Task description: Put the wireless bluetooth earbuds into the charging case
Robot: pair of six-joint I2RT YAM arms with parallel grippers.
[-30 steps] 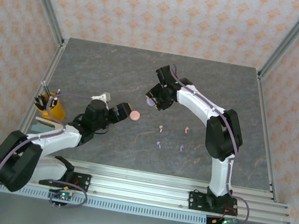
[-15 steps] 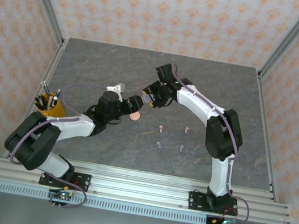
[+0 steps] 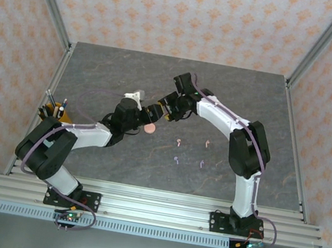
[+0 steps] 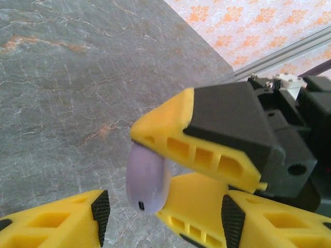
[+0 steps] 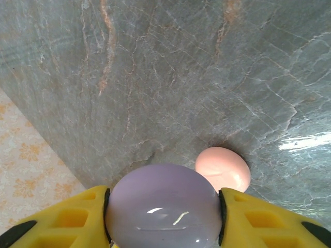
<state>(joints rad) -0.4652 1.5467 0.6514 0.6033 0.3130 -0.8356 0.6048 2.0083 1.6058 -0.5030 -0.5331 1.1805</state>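
My right gripper (image 5: 163,219) is shut on a lilac disc-shaped case (image 5: 163,199), held edge-on above the table. In the left wrist view that lilac case (image 4: 149,178) sits clamped between the right gripper's yellow fingers (image 4: 170,137). My left gripper (image 4: 165,222) is open, its pads either side of the case and not touching it. In the top view the left gripper (image 3: 150,112) meets the right gripper (image 3: 167,108) at the table's middle. A pink case (image 3: 148,129) lies closed on the table just below them. Two pale pink earbuds (image 3: 178,142) and two lilac earbuds (image 3: 176,160) lie to the right.
A yellow cup of pens (image 3: 52,115) stands at the left edge of the grey marbled table (image 3: 130,73). Metal frame posts and patterned walls surround the table. The pink case (image 5: 223,168) lies on the table beneath the held lilac case.
My left arm has stretched up and to the right, bringing its open gripper to the lilac case. The right gripper has shifted only slightly and still holds the case.
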